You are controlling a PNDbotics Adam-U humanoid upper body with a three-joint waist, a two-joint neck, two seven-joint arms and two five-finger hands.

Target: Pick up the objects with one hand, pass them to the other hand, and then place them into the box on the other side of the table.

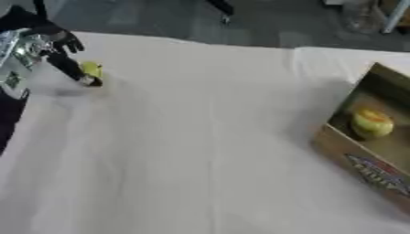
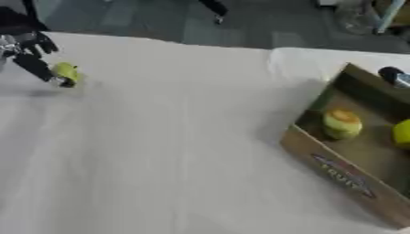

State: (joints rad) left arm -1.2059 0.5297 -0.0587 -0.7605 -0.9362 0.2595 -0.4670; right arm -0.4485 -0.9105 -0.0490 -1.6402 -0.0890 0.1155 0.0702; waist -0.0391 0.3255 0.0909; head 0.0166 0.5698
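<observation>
A small yellow-green object (image 1: 91, 69) lies on the white table (image 1: 200, 137) at the far left. My left hand (image 1: 57, 45) comes in from the upper left. One long straight finger (image 1: 70, 67) reaches down along the object's left side and touches it, while the other fingers stay spread above, apart from it. The open cardboard box (image 2: 336, 176) stands at the right edge. It holds a round yellow fruit with a red top (image 2: 342, 122) and a second yellow-green one (image 2: 402, 132). A dark rounded tip (image 2: 392, 75), perhaps my right hand, shows over the box's far wall.
A white cloth covers the table, with a fold line (image 2: 272, 68) near the box. Beyond the far table edge is grey floor with dark legs (image 1: 224, 9) and furniture at the upper right.
</observation>
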